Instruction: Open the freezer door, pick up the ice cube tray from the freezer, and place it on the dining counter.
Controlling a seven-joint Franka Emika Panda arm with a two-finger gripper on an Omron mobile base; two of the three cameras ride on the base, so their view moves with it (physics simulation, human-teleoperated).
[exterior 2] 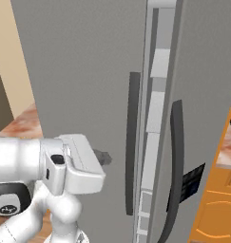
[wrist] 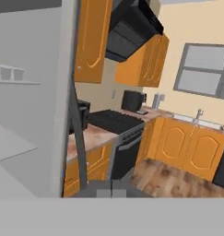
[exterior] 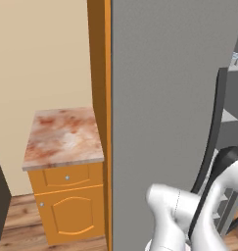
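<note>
Claw (exterior 2: 107, 158) clenched on nothing, close before the wide grey door (exterior 2: 83, 80), freezer door (exterior 2: 202, 95) slightly ajar.

White arm level, fingers (exterior 2: 106, 158) shut, empty.

Inside the fridge a grey shelf (wrist: 16, 82) holds a pale ice cube tray. Right of that shelf, a brown stone counter (wrist: 92, 133) carries a black stove (wrist: 114, 120) and a dark coffee machine (wrist: 133, 101).
</note>
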